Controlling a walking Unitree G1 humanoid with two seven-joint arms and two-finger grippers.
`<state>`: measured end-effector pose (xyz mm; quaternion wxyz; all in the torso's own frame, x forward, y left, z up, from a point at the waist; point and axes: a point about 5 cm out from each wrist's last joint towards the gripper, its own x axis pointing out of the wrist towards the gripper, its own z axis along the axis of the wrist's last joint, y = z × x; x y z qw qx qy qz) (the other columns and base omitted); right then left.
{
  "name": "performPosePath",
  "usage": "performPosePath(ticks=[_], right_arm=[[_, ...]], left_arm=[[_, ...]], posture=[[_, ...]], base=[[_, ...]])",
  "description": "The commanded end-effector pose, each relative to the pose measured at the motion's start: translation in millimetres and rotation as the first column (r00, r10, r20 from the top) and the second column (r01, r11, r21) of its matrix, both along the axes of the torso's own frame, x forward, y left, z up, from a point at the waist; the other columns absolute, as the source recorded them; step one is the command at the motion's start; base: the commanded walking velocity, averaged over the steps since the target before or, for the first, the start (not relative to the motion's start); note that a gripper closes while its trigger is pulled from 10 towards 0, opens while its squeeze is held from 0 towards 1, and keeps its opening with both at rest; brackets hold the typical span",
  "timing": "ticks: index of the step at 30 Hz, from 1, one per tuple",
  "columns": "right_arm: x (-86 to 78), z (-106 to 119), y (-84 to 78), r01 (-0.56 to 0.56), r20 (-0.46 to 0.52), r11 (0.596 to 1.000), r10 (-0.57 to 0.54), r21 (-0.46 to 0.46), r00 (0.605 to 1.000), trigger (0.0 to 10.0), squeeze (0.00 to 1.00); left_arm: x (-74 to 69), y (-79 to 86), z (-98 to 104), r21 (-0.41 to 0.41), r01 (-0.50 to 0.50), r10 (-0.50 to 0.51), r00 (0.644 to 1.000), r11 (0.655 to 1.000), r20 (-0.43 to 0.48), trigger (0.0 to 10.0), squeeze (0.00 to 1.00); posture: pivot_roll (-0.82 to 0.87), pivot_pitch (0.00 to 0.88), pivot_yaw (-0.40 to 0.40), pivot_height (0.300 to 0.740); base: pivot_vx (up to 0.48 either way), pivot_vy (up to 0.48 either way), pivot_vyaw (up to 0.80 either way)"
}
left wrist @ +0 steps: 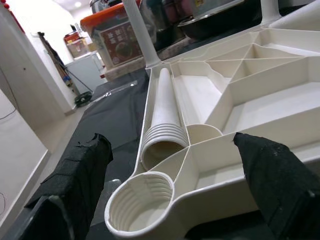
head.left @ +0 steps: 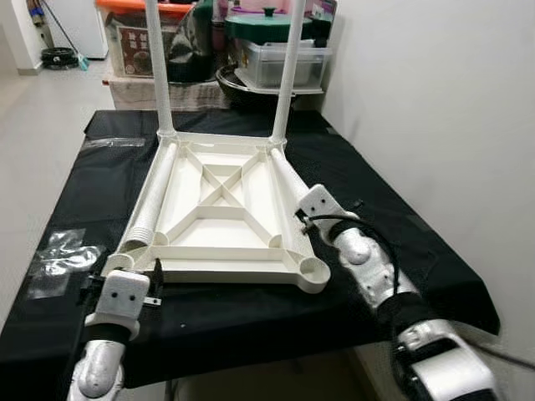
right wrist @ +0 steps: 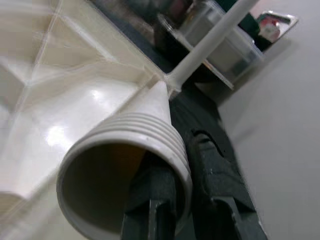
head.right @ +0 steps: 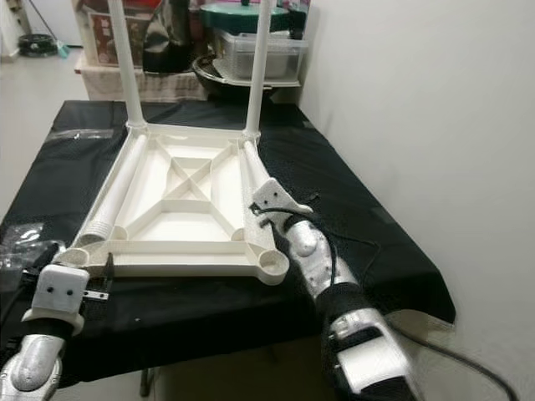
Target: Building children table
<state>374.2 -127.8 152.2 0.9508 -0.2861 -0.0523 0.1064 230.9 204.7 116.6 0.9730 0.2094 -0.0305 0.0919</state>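
Left gripper [head.left: 157, 280] spread wide, empty, just short of the near corner socket [left wrist: 141, 202] of the upturned white plastic tabletop [head.left: 219, 219]. Right gripper [right wrist: 192, 172] pinches the ribbed rim of a loose leg [right wrist: 131, 155], one finger inside the tube, one outside. Wrist views show threaded sockets and hollow ends; head views show a second loose leg [head.left: 153, 203] beyond the left gripper and two legs [head.left: 157, 67] standing upright at the far corners. Black cloth [head.left: 368, 180] underneath.
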Motion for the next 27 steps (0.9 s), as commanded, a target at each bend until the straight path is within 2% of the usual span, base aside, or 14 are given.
performPosePath(ticks=[1, 9, 11, 12, 13, 14, 16, 18, 20, 21, 22, 23, 24, 27], right_arm=[[-1.6, 12, 6.7, -0.05, 0.071, 0.997, 0.046, 0.058, 0.996, 0.0, 0.0], [-14.6, 25, 19.6, -0.258, 0.132, 0.917, 0.227, 0.303, 0.965, 0.0, 0.0], [-14.6, 40, 19.6, -0.317, 0.141, 0.787, 0.288, 0.529, 0.947, 0.0, 0.0], [-14.6, 40, 19.6, -0.317, 0.141, 0.787, 0.288, 0.529, 0.947, 0.0, 0.0], [-17.3, 47, 21.6, -0.369, 0.15, 0.669, 0.363, 0.645, 0.92, 0.0, 0.0], [-17.3, 47, 21.6, -0.369, 0.15, 0.669, 0.363, 0.645, 0.92, 0.0, 0.0], [-25.7, 55, 26.7, -0.444, 0.191, 0.476, 0.49, 0.759, 0.851, 0.0, 0.0], [-25.7, 55, 26.7, -0.444, 0.191, 0.476, 0.49, 0.759, 0.851, 0.0, 0.0], [-39.4, 52, 35.2, -0.487, 0.209, 0.331, 0.612, 0.808, 0.762, 0.0, 0.0], [-39.4, 52, 35.2, -0.487, 0.209, 0.331, 0.612, 0.808, 0.762, 0.0, 0.0], [-44.3, 47, 37.9, -0.483, 0.209, 0.278, 0.648, 0.83, 0.732, 0.0, 0.0], [-44.3, 47, 37.9, -0.483, 0.209, 0.278, 0.648, 0.83, 0.732, 0.0, 0.0], [-46.5, 43, 39.5, -0.465, 0.204, 0.243, 0.663, 0.851, 0.72, 0.0, 0.0], [-47.4, 37, 42.1, -0.441, 0.192, 0.207, 0.686, 0.874, 0.702, 0.0, 0.0]], left_arm=[[0.7, -1.7, -2, 0.008, 0.006, -0.006, 1.0, 1.0, -0.002, 10.0, 0.0], [10.1, 2.9, 2, 0.022, 0.011, -0.011, 1.0, 1.0, 0.011, 10.0, 0.0], [15.5, 6.6, 7, -0.065, 0.003, -0.001, 1.0, 0.998, 0.028, 10.0, 0.0], [15.5, 6.6, 7, -0.065, 0.003, -0.001, 1.0, 0.998, 0.028, 10.0, 0.0], [18.7, 9.8, 12, -0.203, 0.005, 0.005, 0.999, 0.979, 0.048, 10.0, 0.0], [18.7, 9.8, 12, -0.203, 0.005, 0.005, 0.999, 0.979, 0.048, 10.0, 0.0], [23.6, 13.4, 25, -0.473, 0.058, -0.003, 0.993, 0.879, 0.116, 10.0, 0.0], [23.6, 13.4, 25, -0.473, 0.058, -0.003, 0.993, 0.879, 0.116, 10.0, 0.0], [26.7, 9.1, 54, -0.721, 0.279, -0.066, 0.949, 0.635, 0.309, 10.0, 0.0], [26.7, 9.1, 54, -0.721, 0.279, -0.066, 0.949, 0.635, 0.309, 10.0, 0.0], [25.9, 4.4, 70, -0.77, 0.41, -0.097, 0.903, 0.489, 0.419, 10.0, 0.0], [25.9, 4.4, 70, -0.77, 0.41, -0.097, 0.903, 0.489, 0.419, 10.0, 0.0], [27.1, -2.3, 76, -0.784, 0.504, -0.121, 0.859, 0.363, 0.497, 10.0, 0.0], [21.6, 2.3, 82, -0.773, 0.575, -0.11, 0.815, 0.269, 0.568, 10.0, 0.0]], posture=[[0.12, 0.0, -0.126, 0.74], [0.1, 0.0, -0.112, 0.74], [0.09, 0.0, -0.104, 0.74], [0.09, 0.0, -0.104, 0.74], [0.09, 0.0, -0.101, 0.74], [0.09, 0.0, -0.101, 0.74], [0.09, 0.0, -0.101, 0.74], [0.09, 0.0, -0.101, 0.74], [0.1, 0.0, -0.107, 0.74], [0.1, 0.0, -0.107, 0.74], [0.1, 0.0, -0.108, 0.74], [0.1, 0.0, -0.108, 0.74], [0.1, 0.0, -0.108, 0.74], [0.11, 0.0, -0.113, 0.74]], base=[[0.0, 0.0, 0.0], [0.0, 0.0, 0.0], [0.0, 0.0, 0.0], [0.0, 0.0, 0.0], [0.0, 0.0, 0.0], [0.0, 0.0, 0.0], [0.0, 0.0, 0.0], [0.0, 0.0, 0.0], [0.0, 0.0, 0.0], [0.0, 0.0, 0.0], [0.0, 0.0, 0.0], [0.0, 0.0, 0.0], [0.0, 0.0, 0.0], [0.0, 0.0, 0.0]])
